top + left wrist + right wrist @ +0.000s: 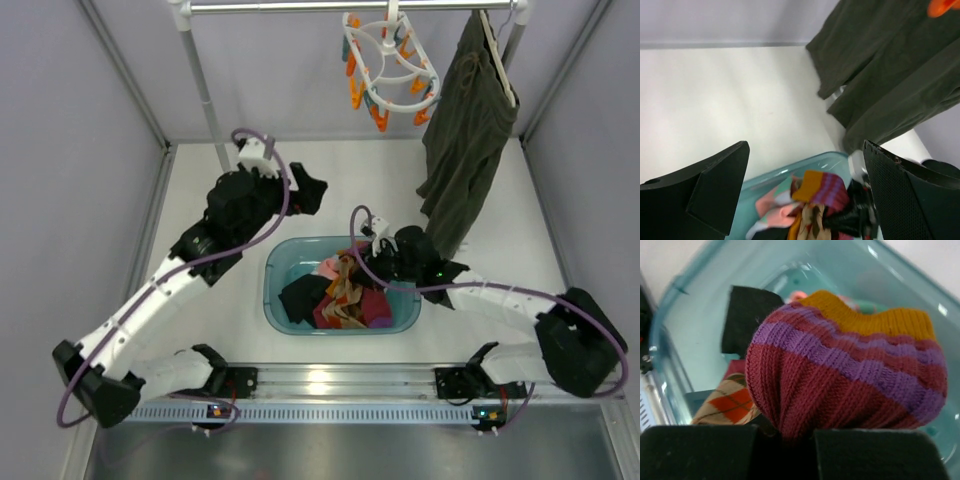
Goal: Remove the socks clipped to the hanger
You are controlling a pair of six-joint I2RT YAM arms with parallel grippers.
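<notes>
The white ring hanger (390,62) with orange and teal clips hangs from the top rail; I see no socks on its clips. Several socks (340,292) lie heaped in a teal tub (275,290). My right gripper (383,258) is over the tub's right part, shut on a red, purple and orange sock (850,375) that bulges above the closed jaws of the gripper (790,440). An argyle piece (727,402) and a black sock (747,315) lie below it. My left gripper (310,192) hovers behind the tub, open and empty (805,165), pointing nearly level.
A dark olive garment (465,130) hangs on a pale hanger at the right of the rail (300,6), its hem reaching close to my right arm. A metal post (205,90) stands at the back left. Grey walls close in both sides.
</notes>
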